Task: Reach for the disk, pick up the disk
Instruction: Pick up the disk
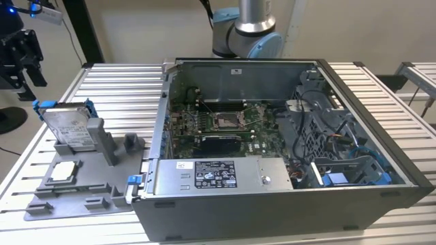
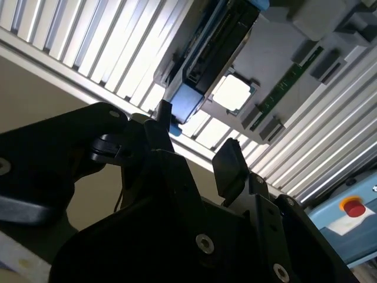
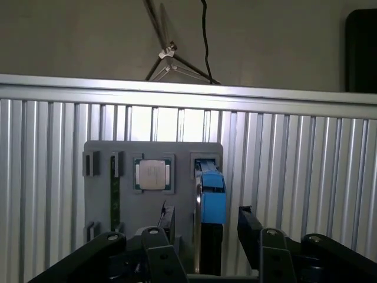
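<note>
Two steps are named and neither looks complete: at the exterior view's left your end effector point(image 1: 30, 87) hangs spread wide, near and above the disk point(image 1: 66, 121), touching nothing. The disk stands on edge in the grey stand point(image 1: 75, 201) on the slatted surface point(image 1: 116, 87), beside the open computer case point(image 1: 272, 214); closing in, gripping and lifting are left

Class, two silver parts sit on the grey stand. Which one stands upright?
The disk, a hard drive with a blue bracket, stands on edge between the posts of the grey stand. The square processor chip lies flat in its recess.
</note>
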{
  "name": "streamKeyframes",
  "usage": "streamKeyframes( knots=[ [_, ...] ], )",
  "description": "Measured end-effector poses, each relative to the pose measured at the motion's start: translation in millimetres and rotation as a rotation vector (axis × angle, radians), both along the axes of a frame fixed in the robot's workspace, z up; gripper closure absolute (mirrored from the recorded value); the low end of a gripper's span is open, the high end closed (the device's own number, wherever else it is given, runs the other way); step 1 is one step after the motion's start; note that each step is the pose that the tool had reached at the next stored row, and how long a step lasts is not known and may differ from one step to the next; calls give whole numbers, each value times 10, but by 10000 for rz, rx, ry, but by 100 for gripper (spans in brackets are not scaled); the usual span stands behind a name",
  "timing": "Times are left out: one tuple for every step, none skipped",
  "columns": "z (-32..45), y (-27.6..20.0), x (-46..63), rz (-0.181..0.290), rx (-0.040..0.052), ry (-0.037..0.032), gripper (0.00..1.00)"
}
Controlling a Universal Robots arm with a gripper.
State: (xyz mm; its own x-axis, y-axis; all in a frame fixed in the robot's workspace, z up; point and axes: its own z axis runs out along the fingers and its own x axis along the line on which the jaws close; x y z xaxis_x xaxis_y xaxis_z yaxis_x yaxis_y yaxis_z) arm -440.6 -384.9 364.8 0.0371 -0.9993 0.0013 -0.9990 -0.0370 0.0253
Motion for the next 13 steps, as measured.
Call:
streamKeyframes(
  knots=[
    [-5,0,0,0,1,-1,0],
    [-10,0,0,0,1,-1,0],
    [-14,0,0,1,0,0,0],
    [-20,0,1,0,0,0,0],
    [-27,0,1,-1,0,-1,0],
    [-34,0,1,0,1,-2,0],
    [-42,0,1,0,1,-1,0],
    [-50,0,1,0,1,-1,0],
    [-58,0,1,0,0,-1,0],
    [-66,0,2,0,0,-1,0],
    [-74,0,2,0,1,-1,0],
    [-82,0,3,0,0,0,0],
    [-91,0,3,1,0,0,0]
  ],
)
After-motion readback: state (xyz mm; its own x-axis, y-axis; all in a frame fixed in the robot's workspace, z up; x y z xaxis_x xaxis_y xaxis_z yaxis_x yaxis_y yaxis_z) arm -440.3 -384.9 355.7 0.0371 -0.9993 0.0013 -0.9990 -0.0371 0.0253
